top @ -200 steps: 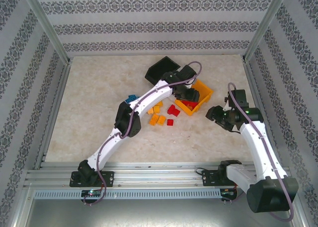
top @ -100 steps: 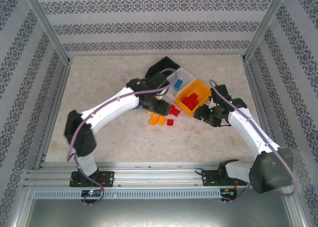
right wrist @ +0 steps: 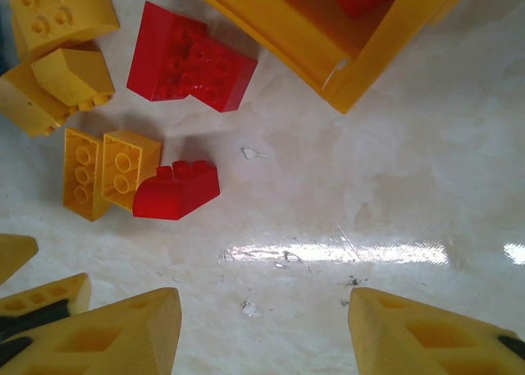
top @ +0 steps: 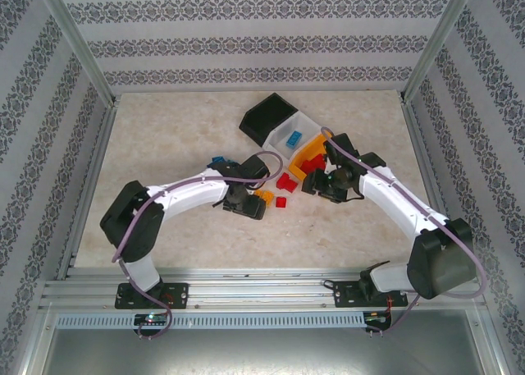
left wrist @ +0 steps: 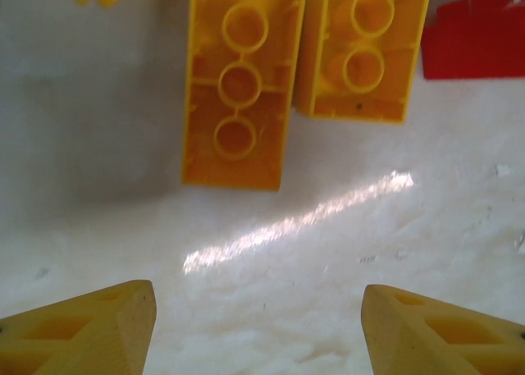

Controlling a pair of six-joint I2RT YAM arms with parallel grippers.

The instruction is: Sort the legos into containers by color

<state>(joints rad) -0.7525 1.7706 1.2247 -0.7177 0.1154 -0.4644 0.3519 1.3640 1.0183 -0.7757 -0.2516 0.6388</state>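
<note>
Loose legos lie in the middle of the table: a red brick [top: 285, 180], a small red one [top: 280, 201], orange-yellow ones [top: 264, 196] and a blue one [top: 217, 160]. The black [top: 267, 116], white-grey [top: 305, 129] and orange-yellow [top: 313, 149] containers stand in a row behind them. A blue brick [top: 293, 139] lies in the white-grey one. My left gripper [left wrist: 258, 313] is open just short of two upturned yellow bricks [left wrist: 238, 88], nothing between its fingers. My right gripper [right wrist: 262, 322] is open over bare table, near a small red brick [right wrist: 176, 190] and the orange-yellow container's corner [right wrist: 344, 80].
Metal rails and patterned walls [top: 246, 43] fence the table on three sides. The two grippers [top: 256, 201] [top: 313, 186] face each other across the brick pile, a short way apart. Free table lies to the left and toward the front edge.
My left arm has pulled back from the containers down to the loose bricks, its jaws a little wider. My right arm has swung left to the orange-yellow container.
</note>
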